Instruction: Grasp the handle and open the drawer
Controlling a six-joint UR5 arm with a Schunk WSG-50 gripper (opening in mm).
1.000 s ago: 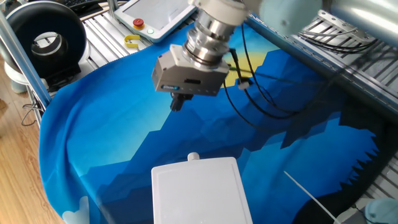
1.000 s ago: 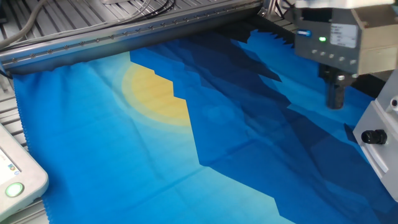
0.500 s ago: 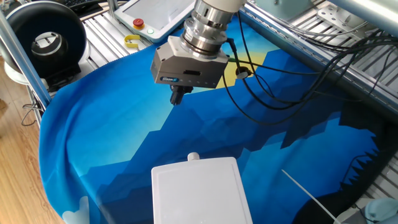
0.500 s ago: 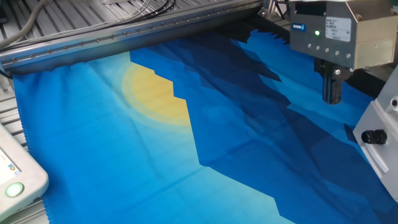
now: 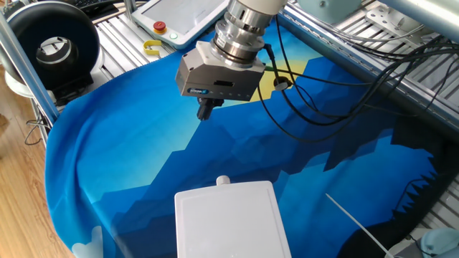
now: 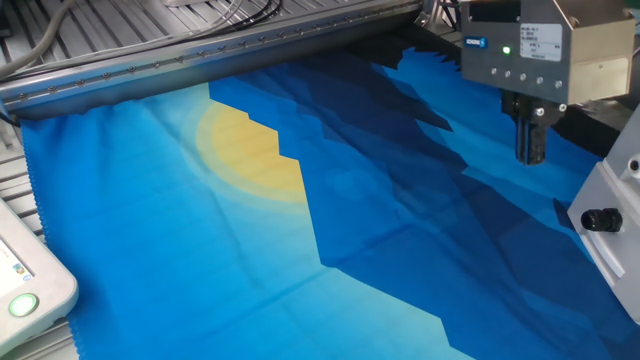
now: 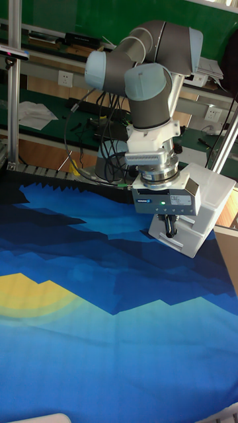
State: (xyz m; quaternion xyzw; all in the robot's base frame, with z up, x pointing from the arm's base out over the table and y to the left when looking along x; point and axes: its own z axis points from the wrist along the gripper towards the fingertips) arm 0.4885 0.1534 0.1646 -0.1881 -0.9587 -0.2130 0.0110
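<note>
The drawer is the white flat-topped box [image 5: 229,218] at the near edge of the blue cloth, and it looks pushed in. Its small white handle [image 5: 223,180] sticks out of the front face, toward the middle of the table. My gripper [image 5: 206,112] hangs above the cloth, well short of the handle, with its dark fingers together and nothing between them. In the other fixed view the gripper [image 6: 531,150] hovers left of the box's pale front [image 6: 620,190]. In the tall view the gripper [image 7: 169,231] covers only part of the front of the box [image 7: 201,198].
A blue and yellow cloth [image 5: 122,143] covers the table. A white pendant with a red button [image 5: 179,18] and a yellow tape dispenser [image 5: 152,48] lie at the back left. A black round device [image 5: 54,50] stands far left. Black cables [image 5: 301,107] loop behind the gripper.
The gripper has risen a little and shifted slightly away from the box over the last second. Its fingers stayed together. The box has not moved.
</note>
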